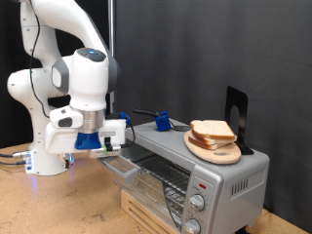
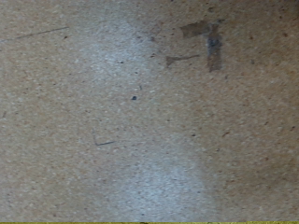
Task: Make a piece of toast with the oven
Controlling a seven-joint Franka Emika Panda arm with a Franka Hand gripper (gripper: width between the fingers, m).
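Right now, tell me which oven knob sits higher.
On the oven, the knob nearer the exterior view's right sits higher; the other knob is below it, slightly leftward.

silver-grey oven (image 1: 210,175), pale tan bread slices (image 1: 213,132), white arm (image 1: 68,49), speckled brown table (image 1: 49,205)

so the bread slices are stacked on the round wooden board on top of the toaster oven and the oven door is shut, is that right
Not quite. The exterior view shows the oven door hanging open, with the wire rack exposed. The rest holds: the bread slices are stacked on the round wooden board on top of the oven. The gripper hangs beside the open door, holding no bread.
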